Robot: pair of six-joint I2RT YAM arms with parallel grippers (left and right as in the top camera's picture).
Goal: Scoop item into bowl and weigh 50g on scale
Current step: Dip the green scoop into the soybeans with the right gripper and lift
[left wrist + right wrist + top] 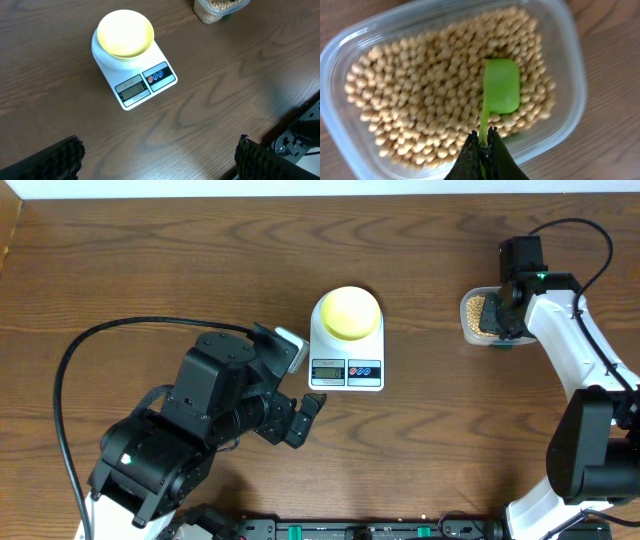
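Observation:
Tan beans point(430, 85) fill a clear plastic container point(565, 60), seen at the right in the overhead view as the beans point(476, 312). My right gripper point(484, 137) is shut on the thin handle of a green scoop point(501, 86), whose blade lies on top of the beans. The pale yellow bowl point(349, 313) sits empty on the white scale point(346, 372) at mid-table; the left wrist view shows the bowl point(125, 34) and scale point(135, 90) too. My left gripper point(160, 157) hangs open over bare table, in front of and to the left of the scale, holding nothing.
The right arm point(570, 350) reaches from the front right edge up to the container point(470, 330). The bulky left arm point(190, 420) and its black cable point(70, 370) occupy the front left. The wooden table point(150, 270) runs to the far edge.

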